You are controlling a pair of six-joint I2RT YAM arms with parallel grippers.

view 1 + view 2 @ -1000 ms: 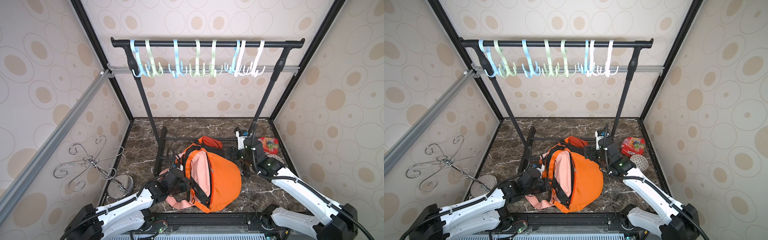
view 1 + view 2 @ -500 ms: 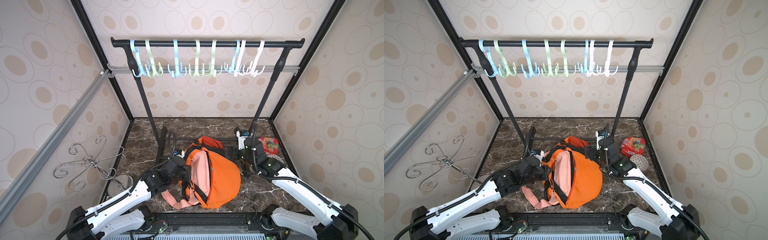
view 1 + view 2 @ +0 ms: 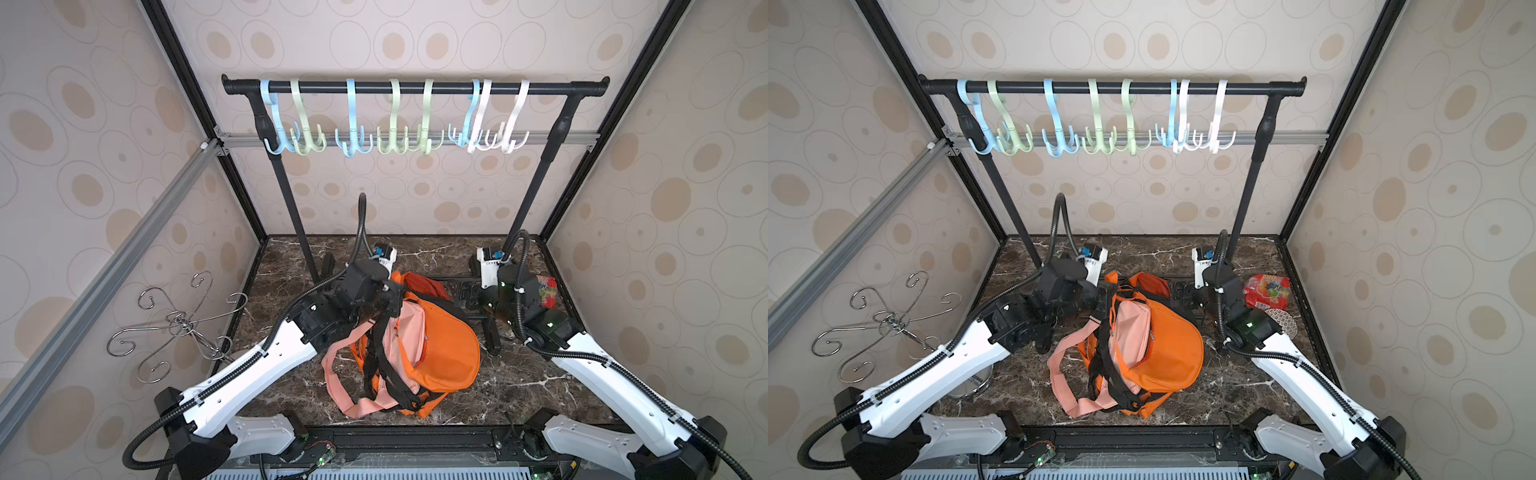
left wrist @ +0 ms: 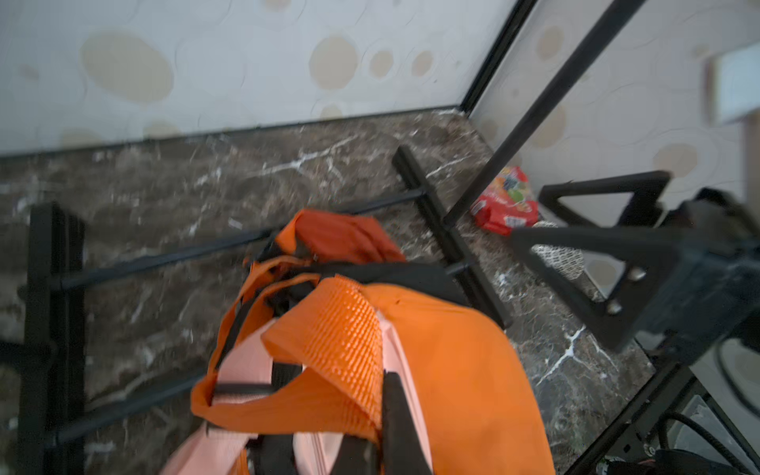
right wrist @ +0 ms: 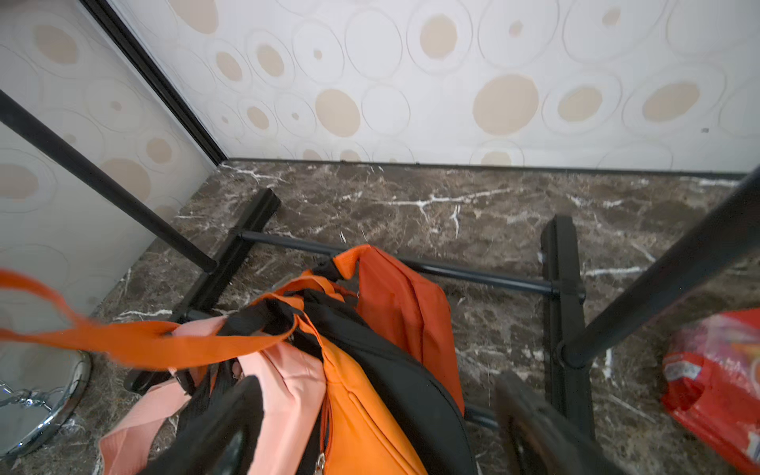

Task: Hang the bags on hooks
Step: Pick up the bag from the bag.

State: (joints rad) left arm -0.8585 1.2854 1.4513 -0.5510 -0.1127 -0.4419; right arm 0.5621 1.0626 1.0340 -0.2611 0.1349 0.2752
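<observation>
The orange and pink bag lies on the marble floor in both top views, straps spilling toward the front. My left gripper is at the bag's top end, shut on its orange webbing handle; a black finger presses the webbing in the left wrist view. My right gripper hovers open just right of the bag's top, gripping nothing. Several pastel hooks hang from the black rail high above.
The rack's black posts and base bars stand behind the bag. A red snack packet and a white mesh disc lie at the right wall. A chrome hook stand sits at the left.
My left gripper has moved from the bag's left side up to its top end and shut on the orange handle, pulling the straps loose. The right arm has barely moved.
</observation>
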